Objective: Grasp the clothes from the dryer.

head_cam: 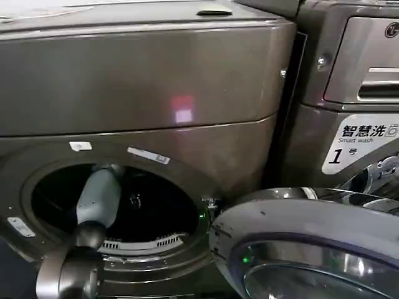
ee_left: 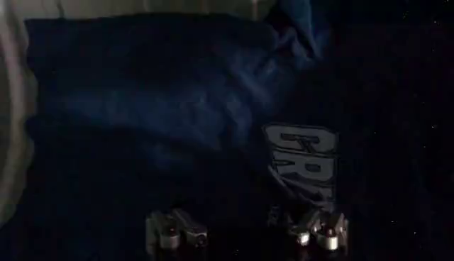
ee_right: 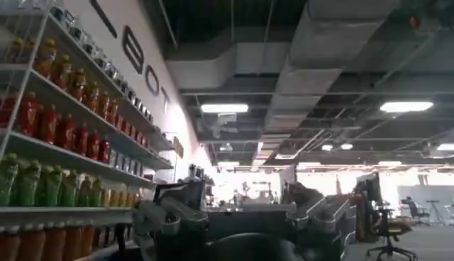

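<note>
Left claw point(ee_left: 246, 232) agape above clothes point(ee_left: 177, 99)

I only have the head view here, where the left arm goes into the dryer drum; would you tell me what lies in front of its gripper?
Observer: In the left wrist view, a dark blue garment lies just ahead of the left gripper.
Operator: Thank you. Are the fingers closed on it?
Observer: No, the fingers stand apart, with cloth beyond them, not pinched.
Operator: Any marking to aim by?
Observer: Pale printed lettering sits on the cloth near one fingertip.
Operator: And the right arm?
Observer: The right gripper is held up, open, facing shelves of bottles.
</note>
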